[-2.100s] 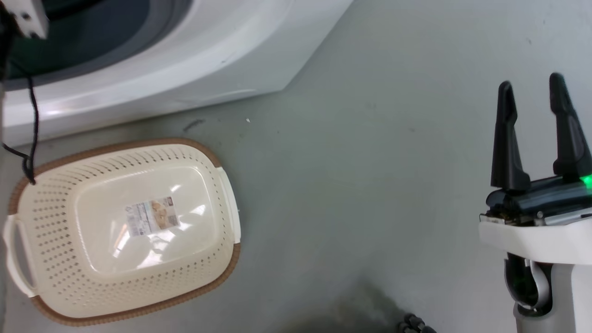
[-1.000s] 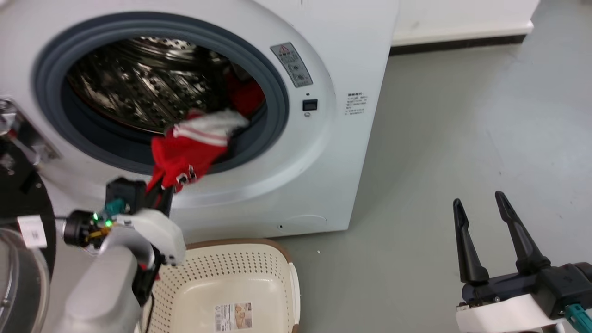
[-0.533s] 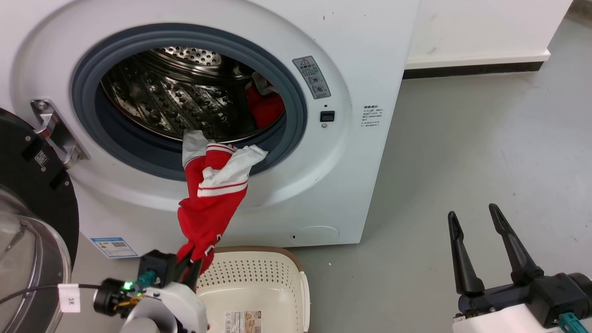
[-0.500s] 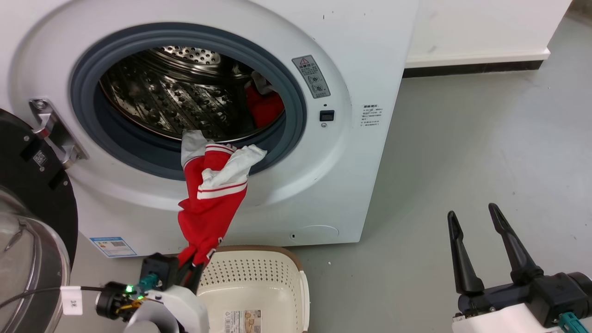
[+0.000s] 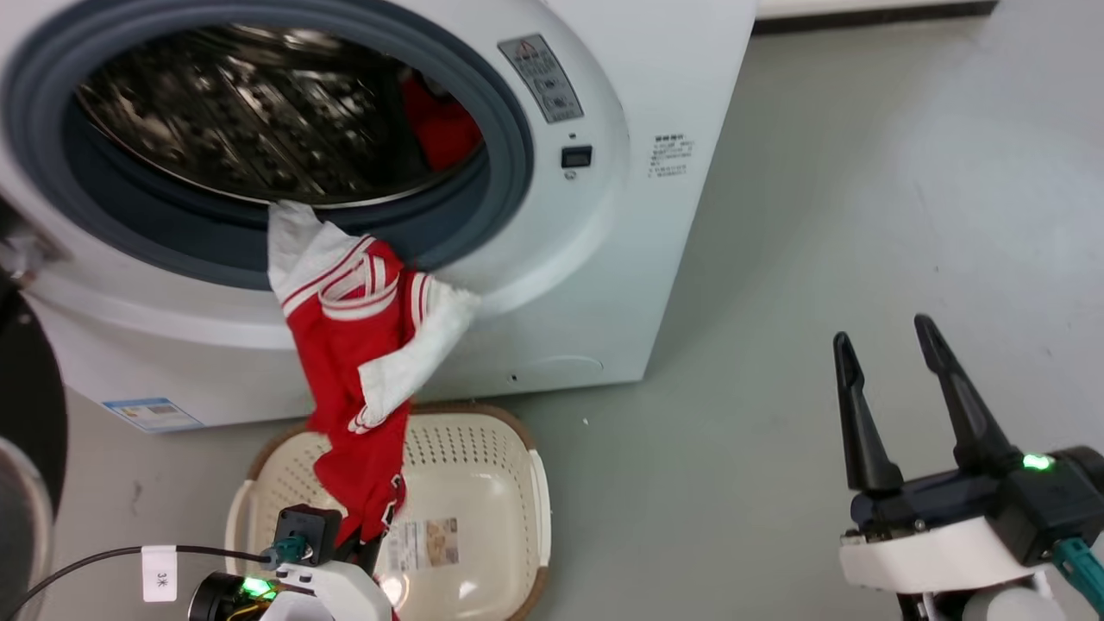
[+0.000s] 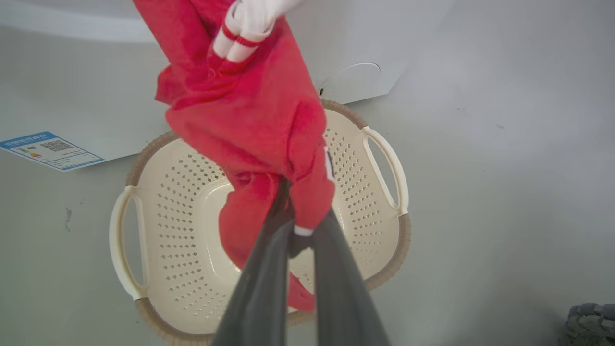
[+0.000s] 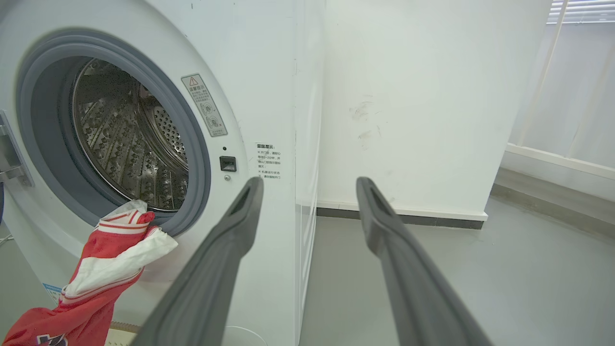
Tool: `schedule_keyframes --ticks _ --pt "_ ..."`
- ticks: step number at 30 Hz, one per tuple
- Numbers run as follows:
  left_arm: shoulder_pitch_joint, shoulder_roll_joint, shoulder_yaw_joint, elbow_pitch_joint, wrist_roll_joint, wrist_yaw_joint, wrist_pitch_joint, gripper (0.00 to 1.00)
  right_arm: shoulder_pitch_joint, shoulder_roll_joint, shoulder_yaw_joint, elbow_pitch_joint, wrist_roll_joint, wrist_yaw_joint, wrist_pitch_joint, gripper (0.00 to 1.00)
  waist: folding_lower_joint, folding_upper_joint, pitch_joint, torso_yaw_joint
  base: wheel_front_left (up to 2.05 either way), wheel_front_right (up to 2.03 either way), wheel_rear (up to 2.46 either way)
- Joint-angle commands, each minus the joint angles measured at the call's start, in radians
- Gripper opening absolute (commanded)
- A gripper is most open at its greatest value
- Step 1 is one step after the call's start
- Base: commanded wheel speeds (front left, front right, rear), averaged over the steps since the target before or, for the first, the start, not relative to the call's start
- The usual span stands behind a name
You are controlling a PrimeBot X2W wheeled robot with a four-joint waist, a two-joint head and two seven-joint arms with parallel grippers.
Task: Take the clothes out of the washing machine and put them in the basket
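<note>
The left gripper (image 6: 290, 226) pinches the jersey's (image 5: 345, 362) bunched lower end (it looks soft, light, limp); its top drapes the washer's (image 5: 673, 86) lip.

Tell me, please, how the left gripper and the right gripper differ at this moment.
The left gripper is shut on the red garment; the right gripper is open and holds nothing. The left gripper hangs over the basket; the right gripper stands off to the side, over bare floor. Both have two long dark fingers.
</note>
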Motion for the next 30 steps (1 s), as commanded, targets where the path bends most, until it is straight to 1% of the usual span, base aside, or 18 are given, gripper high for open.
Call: schedule_keyframes --ticks 1,10,15,18,21,25,30 --pt "-0.02 -0.008 0.002 0.019 -0.005 -0.005 -0.006 0.0 -0.019 0.001 0.001 -0.006 0.007 -0.001 -0.002 1.0 -0.0001 0.0 0.057 -0.032 0.0 0.0 0.0" --pt "-0.116 -0.042 0.005 0.217 -0.031 -0.026 -0.015 0.0 -0.102 0.001 0.003 -0.024 0.032 -0.001 -0.002 1.0 -0.0001 0.0 0.201 -0.084 0.0 0.0 0.0" --pt "-0.182 -0.05 0.027 0.312 -0.065 -0.033 -0.016 0.0 -0.139 0.001 0.002 -0.038 0.046 -0.001 -0.002 1.0 -0.0001 0.0 0.281 -0.103 0.0 0.0 0.0" --pt "-0.219 -0.053 0.033 0.365 -0.076 -0.032 0.002 0.0 -0.16 0.001 -0.002 -0.044 0.054 -0.001 -0.002 1.0 -0.0001 0.0 0.327 -0.112 0.0 0.0 0.0" --pt "-0.259 -0.048 0.035 0.401 -0.082 -0.033 0.024 0.0 -0.183 0.001 -0.007 -0.05 0.064 -0.001 -0.002 1.0 -0.0001 0.0 0.372 -0.12 0.0 0.0 0.0" --pt "-0.31 -0.04 0.034 0.422 -0.083 -0.026 0.028 0.0 -0.207 0.001 -0.015 -0.059 0.076 -0.001 -0.002 1.0 -0.0001 0.0 0.427 -0.125 0.0 0.0 0.0" --pt "-0.366 -0.04 0.029 0.439 -0.079 -0.004 0.041 0.0 -0.225 0.001 -0.023 -0.061 0.083 -0.001 -0.002 1.0 -0.0001 0.0 0.473 -0.124 0.0 0.0 0.0"
